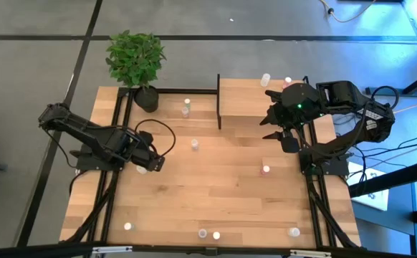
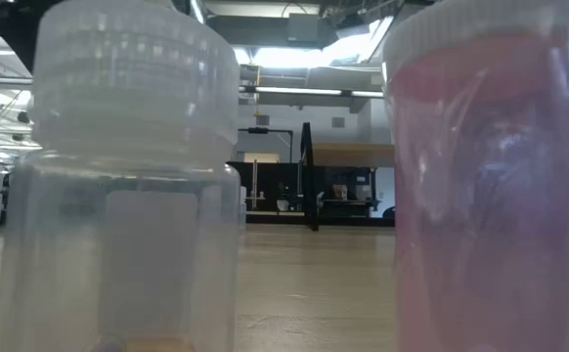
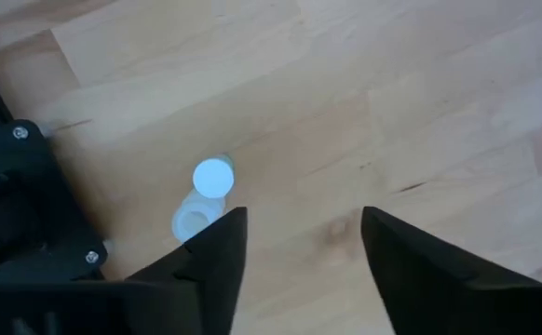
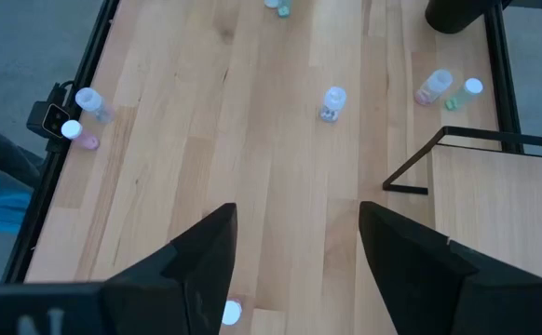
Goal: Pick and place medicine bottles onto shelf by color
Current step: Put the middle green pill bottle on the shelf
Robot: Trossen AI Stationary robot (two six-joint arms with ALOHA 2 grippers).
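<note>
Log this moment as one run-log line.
left end effector: open, empty, above white-capped bottle on table | right end effector: open, empty, by shelf

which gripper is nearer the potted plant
Left. The left gripper sits on the same side of the table as the potted plant; the right gripper hangs across the table by the shelf.

The left hand [image 1: 153,163] hangs well above the desk [image 1: 216,201], a bottle [image 3: 206,193] below to one side, outside the gap. The right hand [image 1: 274,117] hangs at the shelf's [image 1: 241,100] near edge; two bottles [image 1: 266,79] stand on the shelf behind it, and another bottle [image 1: 266,170] stands on the desk before it. The plant [image 1: 135,61] stands well beyond the left hand, at the desk's far edge.
</note>
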